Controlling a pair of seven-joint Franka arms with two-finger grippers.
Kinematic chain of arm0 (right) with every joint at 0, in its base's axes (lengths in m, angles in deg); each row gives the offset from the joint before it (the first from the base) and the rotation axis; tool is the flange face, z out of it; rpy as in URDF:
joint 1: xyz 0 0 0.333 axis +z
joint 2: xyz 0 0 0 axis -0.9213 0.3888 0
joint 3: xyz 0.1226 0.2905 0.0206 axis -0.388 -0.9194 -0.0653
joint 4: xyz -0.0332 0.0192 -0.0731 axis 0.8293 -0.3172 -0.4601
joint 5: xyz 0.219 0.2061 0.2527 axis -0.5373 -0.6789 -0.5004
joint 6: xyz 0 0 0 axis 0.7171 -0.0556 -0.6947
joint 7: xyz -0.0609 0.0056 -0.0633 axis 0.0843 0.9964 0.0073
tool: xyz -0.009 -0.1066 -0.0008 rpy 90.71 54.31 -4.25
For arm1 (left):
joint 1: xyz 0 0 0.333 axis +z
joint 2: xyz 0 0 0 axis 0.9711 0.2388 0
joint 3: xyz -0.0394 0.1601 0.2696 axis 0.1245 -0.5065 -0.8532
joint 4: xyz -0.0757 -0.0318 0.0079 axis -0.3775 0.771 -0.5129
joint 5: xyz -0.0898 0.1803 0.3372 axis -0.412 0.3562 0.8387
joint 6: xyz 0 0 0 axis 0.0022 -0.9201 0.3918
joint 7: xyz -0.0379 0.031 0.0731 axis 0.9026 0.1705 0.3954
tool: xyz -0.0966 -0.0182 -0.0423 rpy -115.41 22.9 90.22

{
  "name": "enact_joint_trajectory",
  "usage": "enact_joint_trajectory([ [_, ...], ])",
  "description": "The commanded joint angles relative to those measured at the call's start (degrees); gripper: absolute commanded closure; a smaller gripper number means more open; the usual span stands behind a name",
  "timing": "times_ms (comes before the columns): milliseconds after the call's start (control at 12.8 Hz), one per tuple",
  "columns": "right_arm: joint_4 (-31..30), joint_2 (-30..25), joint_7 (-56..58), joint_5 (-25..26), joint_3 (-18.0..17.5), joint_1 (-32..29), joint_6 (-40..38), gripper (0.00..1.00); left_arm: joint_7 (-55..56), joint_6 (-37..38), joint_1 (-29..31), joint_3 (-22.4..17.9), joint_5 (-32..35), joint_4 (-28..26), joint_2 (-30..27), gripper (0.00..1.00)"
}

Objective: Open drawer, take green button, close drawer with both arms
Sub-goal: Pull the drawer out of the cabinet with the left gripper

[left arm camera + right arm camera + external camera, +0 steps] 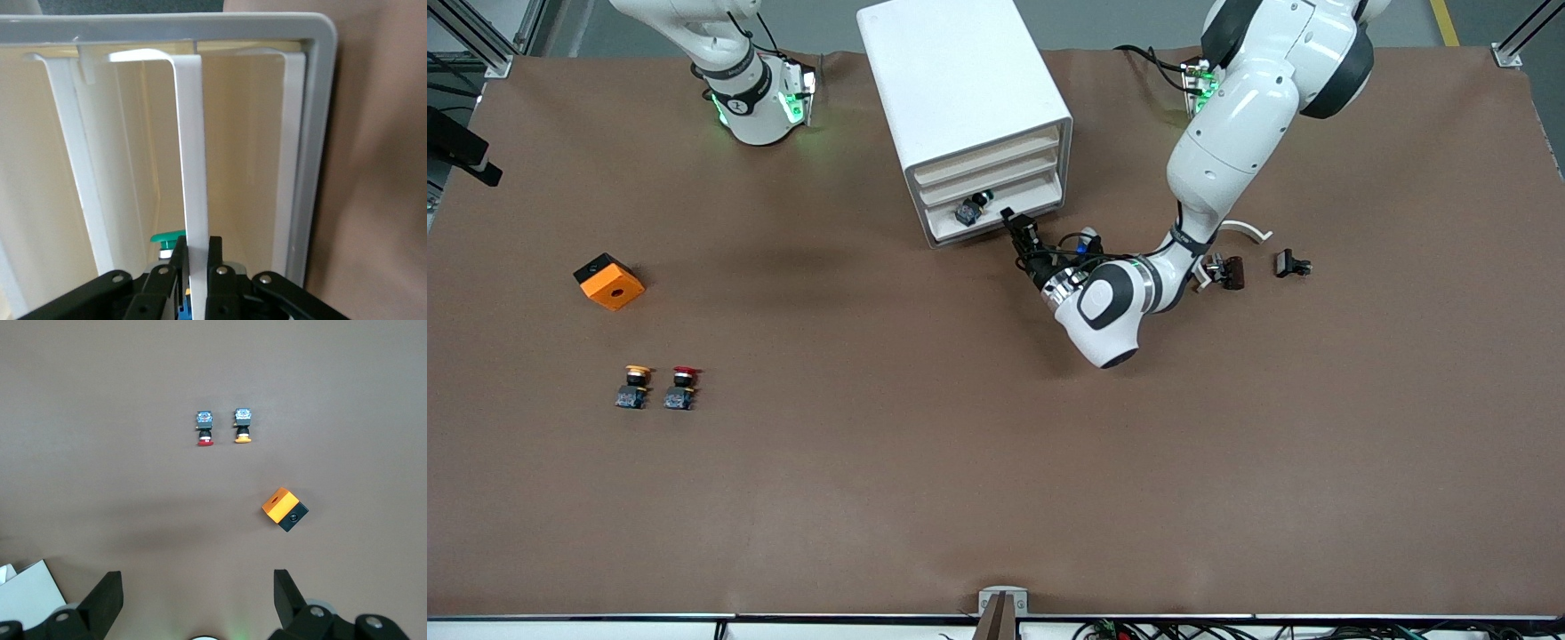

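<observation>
From the yellow-capped button [635, 386] and red-capped button [681, 388] at eight o'clock on the table, the right gripper [198, 600] waited high over its own end with fingers spread wide and empty, while the left gripper [196, 257] had pinched its fingers onto the front strip of the drawer [996, 222], the lowest one in the cabinet [951, 89] at twelve o'clock. That pinch looked thin, so a pull off the slide line could probably slip it free or drag the cabinet. The green-capped button [971, 210] lay on its side in that drawer, its long axis and cap pointing toward about two o'clock.
</observation>
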State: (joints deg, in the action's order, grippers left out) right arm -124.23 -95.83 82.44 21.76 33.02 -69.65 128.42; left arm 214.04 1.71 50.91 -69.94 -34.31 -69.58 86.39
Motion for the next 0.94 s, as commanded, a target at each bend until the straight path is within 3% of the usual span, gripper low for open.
enact_joint_trajectory([
  [0, 0.7, 0.2, 0.9, -0.6, -0.4, -0.9, -0.1, 0.0, 0.6, 0.2, 0.0, -2.1, -0.1, 4.2, 1.7, 0.93],
  [312, 0.6, 0.2, 0.8, -0.5, -0.5, -0.9, -0.1, 0.0, 0.5, 0.2, 0.1, -4.2, 0.7, 5.6, 1.6, 0.91],
  [468, 0.6, 0.3, 0.9, -0.5, -0.4, -1.0, -0.1, 0.0, 0.3, 0.2, 1.1, -4.2, 1.8, 6.7, 1.6, 0.82],
  [624, 0.7, 0.3, 0.9, -0.5, -0.4, -1.0, -0.1, 0.0, -0.3, 0.4, 2.1, -4.2, 1.9, 6.8, 1.1, 0.48],
  [702, 0.7, 0.3, 0.9, -0.5, -0.4, -1.0, -0.1, 0.0, -0.3, 0.4, 2.8, -4.2, 1.9, 7.4, 1.1, 0.16],
  [780, 0.7, 0.3, 0.9, -0.5, -0.4, -0.9, -0.1, 0.0, -0.3, 0.8, 3.1, -4.2, 1.9, 8.7, 1.1, 0.0],
  [858, 0.7, 0.3, 0.9, -0.4, -0.4, -0.9, -0.1, 0.0, -0.4, 0.9, 3.2, -4.2, 1.9, 10.1, 1.1, 0.0],
])
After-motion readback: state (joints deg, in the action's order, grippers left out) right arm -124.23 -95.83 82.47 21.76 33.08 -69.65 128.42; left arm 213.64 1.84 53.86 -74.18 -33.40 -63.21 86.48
